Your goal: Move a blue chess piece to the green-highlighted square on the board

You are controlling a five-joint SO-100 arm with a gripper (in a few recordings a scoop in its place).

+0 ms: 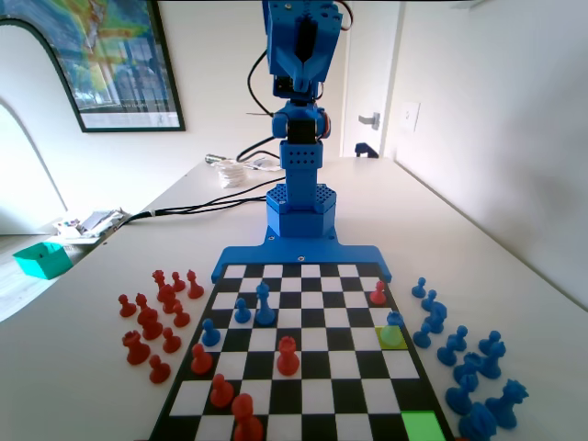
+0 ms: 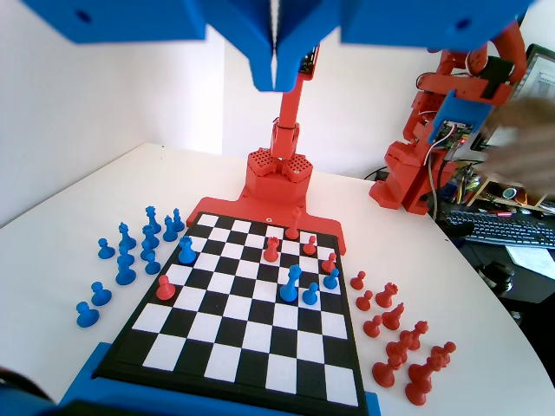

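The board [image 1: 308,317] lies in front of the blue arm [image 1: 299,175], which stands folded upright at its far end. The green-highlighted square [image 1: 423,425] is at the near right corner in the fixed view and has nothing on it. A blue chess piece [image 1: 394,321], larger than a pawn, stands on a duller yellow-green square [image 1: 392,338] three rows farther back in the same file. In the wrist view that piece [image 2: 186,250] is at the board's left side. My gripper [image 2: 275,82] hangs high above the board, jaws pressed together with nothing between them.
Two blue pawns [image 1: 243,310] [image 1: 210,333] and a taller blue piece [image 1: 265,303] stand left of centre on the board. Several red pieces [image 1: 288,356] are also on it. Spare blue pieces [image 1: 459,354] crowd the table to the right, red ones [image 1: 152,317] to the left.
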